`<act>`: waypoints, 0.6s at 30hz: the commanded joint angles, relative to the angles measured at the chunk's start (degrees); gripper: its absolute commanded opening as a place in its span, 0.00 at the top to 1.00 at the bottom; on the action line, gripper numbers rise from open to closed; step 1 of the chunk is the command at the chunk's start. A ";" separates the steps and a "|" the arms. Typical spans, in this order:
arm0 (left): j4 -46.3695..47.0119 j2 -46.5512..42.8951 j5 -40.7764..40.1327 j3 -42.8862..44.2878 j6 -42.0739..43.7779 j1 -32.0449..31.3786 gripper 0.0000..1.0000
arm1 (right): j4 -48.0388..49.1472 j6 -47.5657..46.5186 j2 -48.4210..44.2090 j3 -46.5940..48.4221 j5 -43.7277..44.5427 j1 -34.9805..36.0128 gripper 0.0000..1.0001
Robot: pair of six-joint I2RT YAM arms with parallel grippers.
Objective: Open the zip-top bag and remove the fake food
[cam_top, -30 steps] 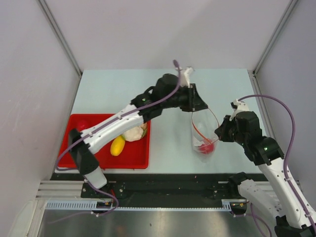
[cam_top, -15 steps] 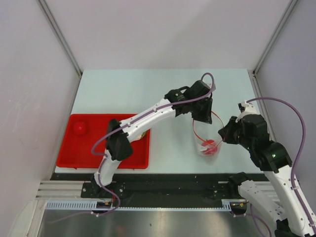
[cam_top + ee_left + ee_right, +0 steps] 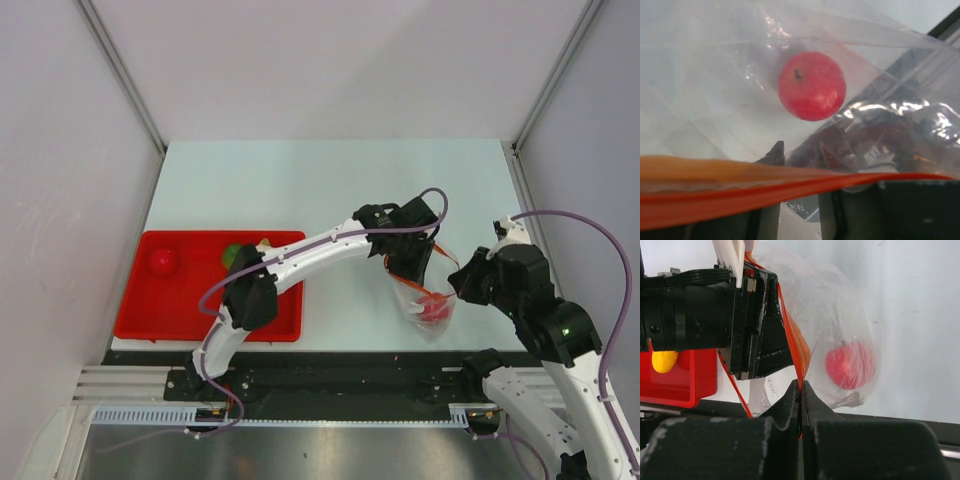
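The clear zip-top bag (image 3: 410, 300) lies right of centre with its red zip strip (image 3: 740, 187) pulled open. One red ball of fake food (image 3: 432, 309) rests inside near the bottom (image 3: 811, 86) (image 3: 850, 364). My left gripper (image 3: 417, 276) reaches into the bag's mouth, jaws open with nothing between them (image 3: 799, 165), a short way from the ball. My right gripper (image 3: 463, 287) is shut on the zip strip at the bag's right edge (image 3: 801, 386). More fake food lies in the red tray: a red ball (image 3: 160, 262), a green piece (image 3: 233, 255) and a yellow piece (image 3: 662, 361).
The red tray (image 3: 180, 310) sits at the near left of the pale table. My left arm (image 3: 300, 258) stretches over the tray's right end. A black rail (image 3: 330, 365) runs along the near table edge, close below the bag.
My left gripper has moved from the bag's far edge down into its mouth. The bag has shifted a little nearer and to the right. My right gripper has kept its hold.
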 commanded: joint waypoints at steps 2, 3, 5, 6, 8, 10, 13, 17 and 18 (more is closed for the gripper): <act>4.64 -0.45 4.65 -1.27 0.62 -1.30 0.57 | -1.26 1.88 -1.02 0.86 1.48 0.30 1.00; 5.52 -0.10 5.70 -1.53 0.35 -1.56 0.55 | -1.35 2.14 -1.02 0.69 1.48 0.22 1.00; 6.32 1.30 6.59 -1.80 -0.35 -2.18 0.52 | -2.05 2.84 -1.36 0.69 2.26 0.22 1.00; 6.67 1.66 6.50 -1.97 -0.44 -2.36 0.52 | -2.40 3.97 -1.63 0.77 2.71 0.30 1.00; 8.85 2.01 5.80 -3.02 -0.44 -2.97 0.52 | -3.71 6.08 -2.16 0.69 4.45 0.30 1.00; 11.84 1.31 5.10 -5.65 -0.79 -3.50 0.53 | -5.99 9.34 -2.95 0.69 5.95 0.30 1.00; 18.61 0.95 6.06 -8.90 -2.19 -3.76 0.54 | -8.72 13.02 -3.91 0.77 8.42 0.13 1.00; 21.96 3.41 6.24 -7.87 -2.28 -4.55 0.48 | -11.63 15.14 -4.44 0.77 11.22 0.13 1.00; 21.97 4.03 6.50 -7.43 -2.81 -4.64 0.46 | -11.98 15.50 -4.36 0.77 11.50 0.13 1.00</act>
